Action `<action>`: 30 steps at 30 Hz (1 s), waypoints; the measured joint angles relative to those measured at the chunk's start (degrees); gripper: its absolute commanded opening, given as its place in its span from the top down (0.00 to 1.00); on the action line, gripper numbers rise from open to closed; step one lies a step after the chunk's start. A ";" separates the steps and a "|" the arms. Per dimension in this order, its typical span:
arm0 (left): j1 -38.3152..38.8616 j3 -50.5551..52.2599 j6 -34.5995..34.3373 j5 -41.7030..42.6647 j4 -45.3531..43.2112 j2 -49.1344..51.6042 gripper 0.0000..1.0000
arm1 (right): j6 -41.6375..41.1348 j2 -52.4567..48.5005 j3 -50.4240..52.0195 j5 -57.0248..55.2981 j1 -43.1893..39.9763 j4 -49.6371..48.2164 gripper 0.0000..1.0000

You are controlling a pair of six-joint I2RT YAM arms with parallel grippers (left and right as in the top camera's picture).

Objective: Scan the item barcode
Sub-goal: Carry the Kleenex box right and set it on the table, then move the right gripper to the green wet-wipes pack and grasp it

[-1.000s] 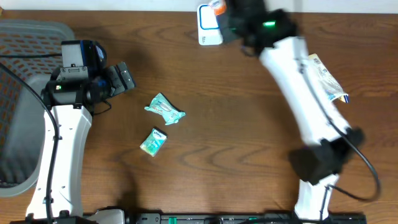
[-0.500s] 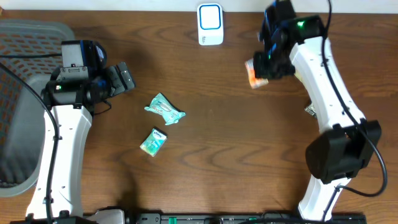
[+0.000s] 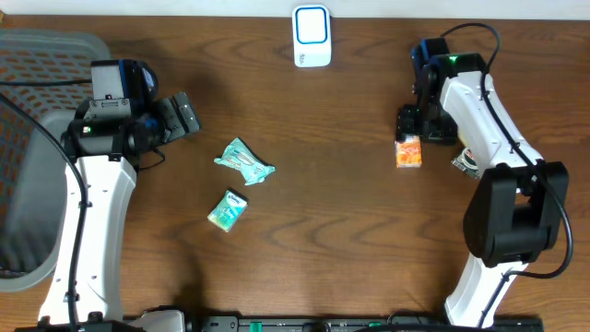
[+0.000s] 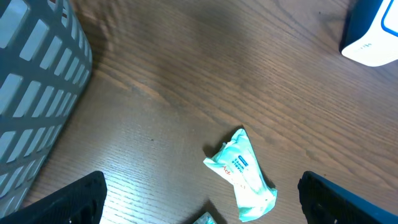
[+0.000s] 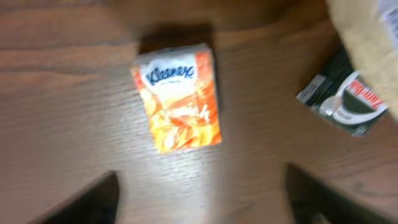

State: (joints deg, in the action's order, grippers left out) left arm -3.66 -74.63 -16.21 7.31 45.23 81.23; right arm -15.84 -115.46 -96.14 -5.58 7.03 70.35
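The left gripper (image 3: 182, 115) hangs spread wide, holding nothing, near a teal packet (image 3: 244, 161). The scanner (image 3: 312, 37) stands at the table's far edge. The orange Kleenex pack (image 3: 408, 152) lies flat on the table (image 3: 350, 231), just beside the right gripper (image 5: 200, 174), whose fingers are spread and grip nothing.

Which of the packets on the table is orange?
The orange Kleenex tissue packet by the right claw; the two teal plastic packets left of centre are not.

wide brown wooden worktop (image 3: 341, 194) lies open between the larger teal crinkled packet (image 3: 245, 161) and the orange kleenex tissue pack (image 3: 408, 152); a grey plastic mesh basket (image 3: 37, 55) blocks the left edge.
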 measured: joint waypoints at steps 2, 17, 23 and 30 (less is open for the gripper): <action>0.00 0.00 0.00 0.00 0.00 0.00 0.02 | 0.09 0.00 -0.11 -0.31 -0.13 0.00 0.14; 0.00 0.00 0.00 0.00 0.02 0.00 0.02 | 8.41 0.00 -7.06 27.21 9.66 -13.86 0.28; 0.00 0.00 0.00 0.00 -0.02 0.00 0.02 | 9.01 0.00 -1.49 28.79 21.16 -27.82 0.12; 0.00 0.00 0.00 0.00 0.00 0.00 0.02 | 8.59 0.00 6.60 27.39 29.59 -42.75 0.22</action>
State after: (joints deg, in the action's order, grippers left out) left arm -3.66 -74.63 -16.21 7.31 45.23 81.23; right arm -7.25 -115.46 -89.54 21.80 36.62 27.59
